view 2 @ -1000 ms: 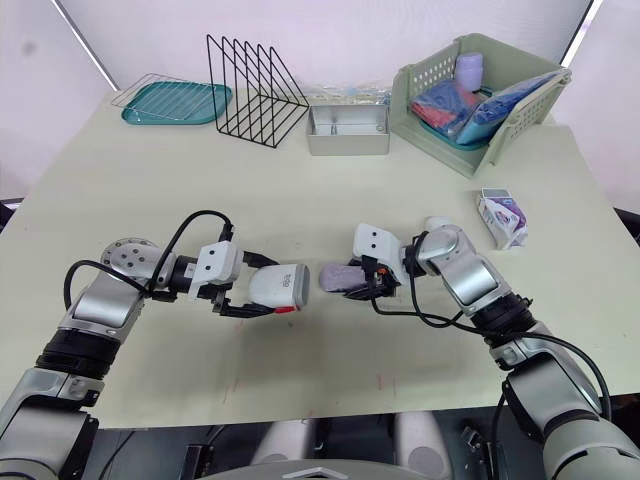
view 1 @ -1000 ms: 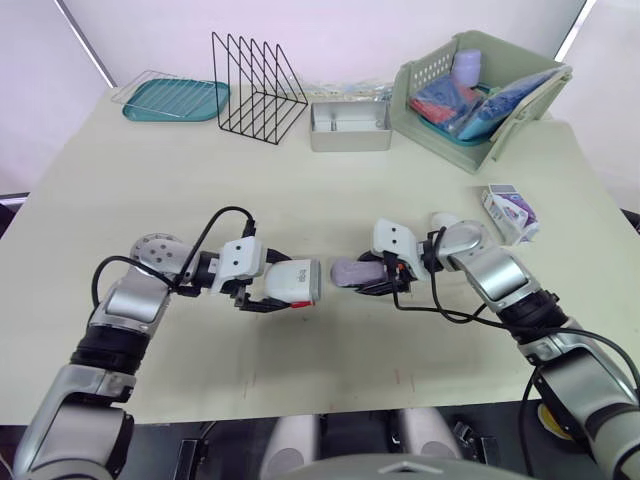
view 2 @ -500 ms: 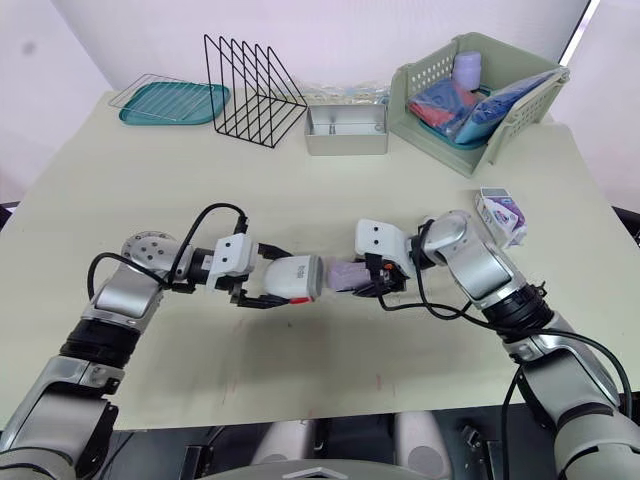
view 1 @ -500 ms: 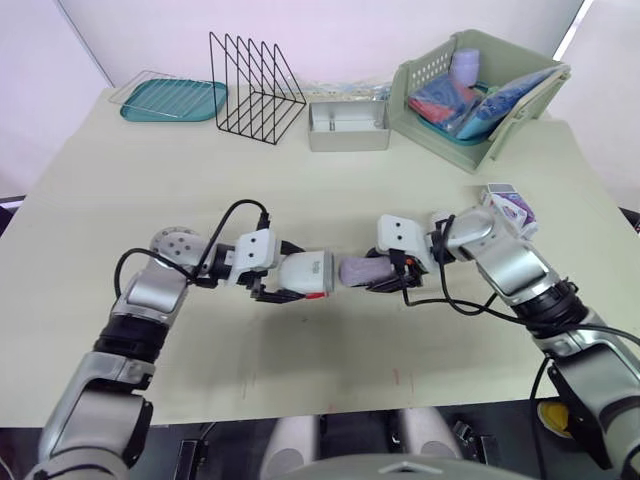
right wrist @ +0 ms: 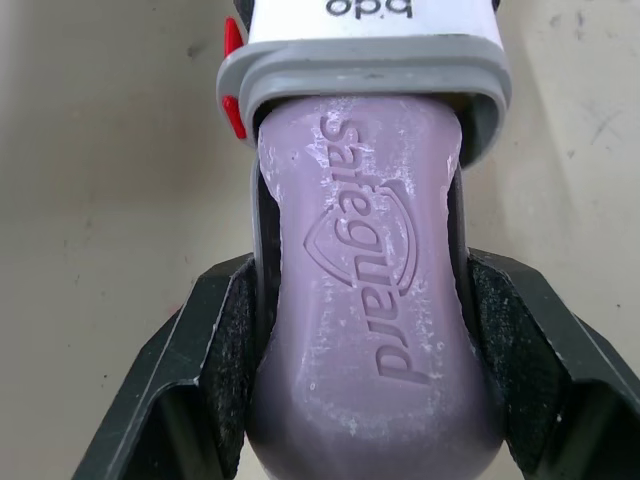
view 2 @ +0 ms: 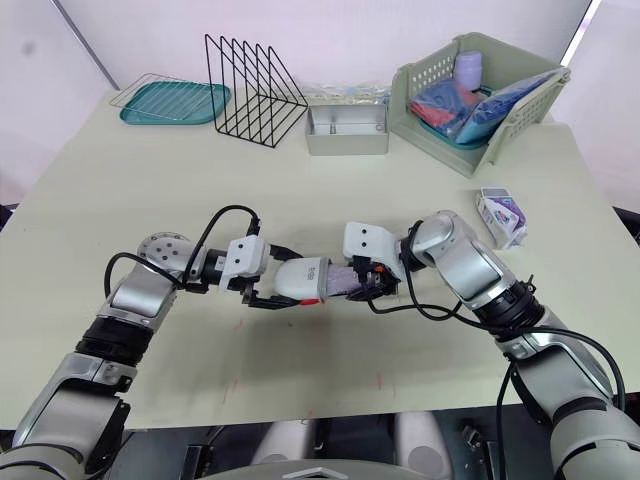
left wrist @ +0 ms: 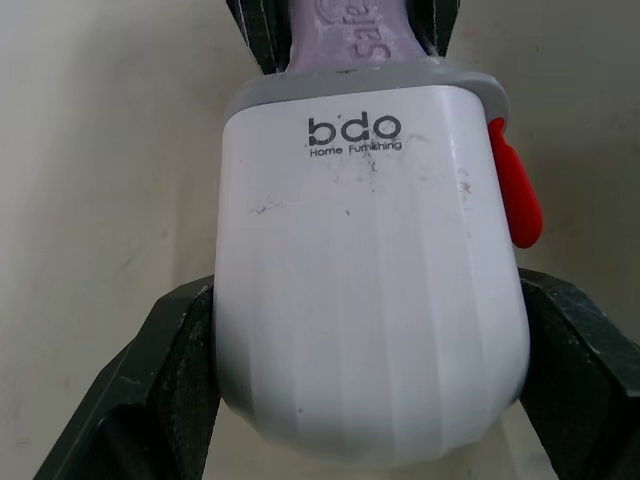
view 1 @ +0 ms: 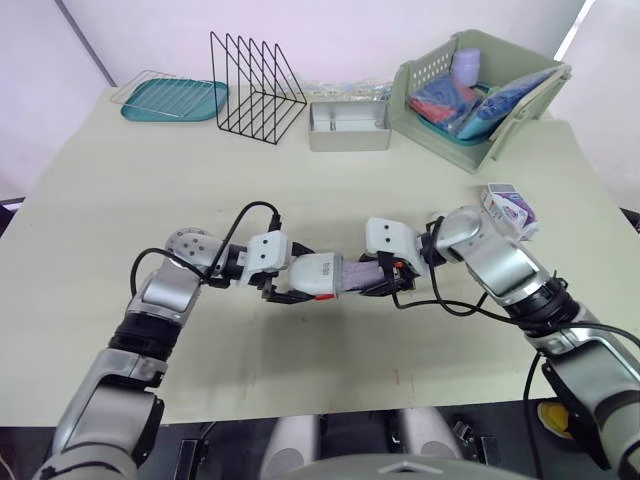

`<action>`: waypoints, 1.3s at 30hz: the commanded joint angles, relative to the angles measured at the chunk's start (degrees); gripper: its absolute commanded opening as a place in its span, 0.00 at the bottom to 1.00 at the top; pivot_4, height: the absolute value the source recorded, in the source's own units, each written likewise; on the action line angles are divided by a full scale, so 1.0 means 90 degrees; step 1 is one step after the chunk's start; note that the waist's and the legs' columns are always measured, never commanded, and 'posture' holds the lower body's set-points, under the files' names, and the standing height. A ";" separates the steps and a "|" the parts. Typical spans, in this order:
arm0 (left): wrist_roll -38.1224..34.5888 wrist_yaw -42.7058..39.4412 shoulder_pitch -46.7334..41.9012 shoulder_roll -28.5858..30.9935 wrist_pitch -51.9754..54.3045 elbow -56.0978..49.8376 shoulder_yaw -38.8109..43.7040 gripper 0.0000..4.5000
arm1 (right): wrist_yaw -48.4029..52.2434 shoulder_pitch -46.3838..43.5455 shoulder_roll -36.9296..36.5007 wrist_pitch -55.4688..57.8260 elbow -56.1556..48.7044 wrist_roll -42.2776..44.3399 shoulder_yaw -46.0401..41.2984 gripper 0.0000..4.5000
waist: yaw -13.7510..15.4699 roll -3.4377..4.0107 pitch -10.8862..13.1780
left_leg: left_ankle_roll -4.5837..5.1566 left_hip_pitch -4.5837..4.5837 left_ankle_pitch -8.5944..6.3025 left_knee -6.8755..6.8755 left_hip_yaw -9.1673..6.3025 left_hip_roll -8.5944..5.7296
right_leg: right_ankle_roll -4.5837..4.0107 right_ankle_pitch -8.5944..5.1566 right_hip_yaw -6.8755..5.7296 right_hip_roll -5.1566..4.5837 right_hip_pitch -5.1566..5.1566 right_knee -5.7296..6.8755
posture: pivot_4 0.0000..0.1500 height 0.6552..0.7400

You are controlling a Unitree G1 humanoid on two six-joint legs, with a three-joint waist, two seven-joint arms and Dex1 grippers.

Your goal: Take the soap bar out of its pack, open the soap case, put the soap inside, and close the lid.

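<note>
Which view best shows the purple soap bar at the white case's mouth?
The right wrist view: the purple soap bar shows its embossed face, tip inside the grey mouth of the white plastic soap case, held by the right gripper. Left wrist view shows a sliver; eye views, a short strip.

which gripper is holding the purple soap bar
The right gripper, shut on the purple soap bar; the left gripper holds the white soap case instead.

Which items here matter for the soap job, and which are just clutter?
In the job: soap bar in right claw, soap case in left claw, soap pack.
Lying about: green basket, metal tin, wire rack, teal tray.
</note>
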 commanded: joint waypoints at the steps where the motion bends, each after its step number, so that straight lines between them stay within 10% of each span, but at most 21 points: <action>1: -0.0117 0.0180 -0.0185 -0.0145 -0.0004 -0.0190 0.0096 0.77 | -0.0038 -0.0193 0.0020 0.0149 -0.0189 -0.0083 0.0093 0.55 | 0.0000 0.0000 0.0000 | 0.0000 0.0000 0.0000 0.0000 0.0000 0.0000 | 0.0000 0.0000 0.0000 0.0000 0.0000 0.0000 | 1.00 1.00; 12: 0.0204 0.0640 -0.0171 -0.0565 -0.0014 -0.0127 -0.0030 0.77 | -0.0079 -0.0428 0.0042 0.0525 -0.0531 -0.0228 0.0296 0.55 | 0.0005 0.0000 0.0000 | 0.0000 -0.0002 0.0000 0.0000 -0.0002 -0.0002 | 0.0000 0.0000 -0.0001 0.0000 -0.0003 0.0000 | 1.00 1.00; 17: 0.0286 0.0671 -0.0141 -0.0584 -0.0092 -0.0049 -0.0047 0.77 | 0.0019 -0.0402 -0.0145 0.0557 -0.0759 -0.0146 0.0169 0.98 | 0.0002 0.0000 0.0000 | 0.0000 -0.0005 0.0000 0.0000 -0.0002 -0.0002 | 0.0000 0.0000 -0.0001 -0.0001 -0.0007 0.0001 | 1.00 1.00; 36: 0.0329 0.0583 -0.0124 -0.0513 -0.0214 0.0051 -0.0150 0.77 | -0.0111 -0.0217 -0.0916 -0.0179 -0.0515 0.0098 -0.0669 0.98 | 0.0005 0.0000 0.0000 | 0.0000 -0.0004 0.0000 0.0000 0.0000 -0.0001 | 0.0000 0.0000 -0.0001 -0.0002 -0.0007 0.0000 | 1.00 1.00; 39: 0.0292 0.0584 -0.0152 -0.0522 -0.0202 0.0067 -0.0130 0.77 | -0.0223 0.0120 -0.1025 -0.0813 -0.0176 0.0022 -0.0758 0.82 | 0.0008 -0.0002 -0.0001 | 0.0000 -0.0005 0.0000 0.0000 0.0000 -0.0001 | 0.0000 0.0000 0.0000 -0.0002 -0.0006 -0.0001 | 1.00 1.00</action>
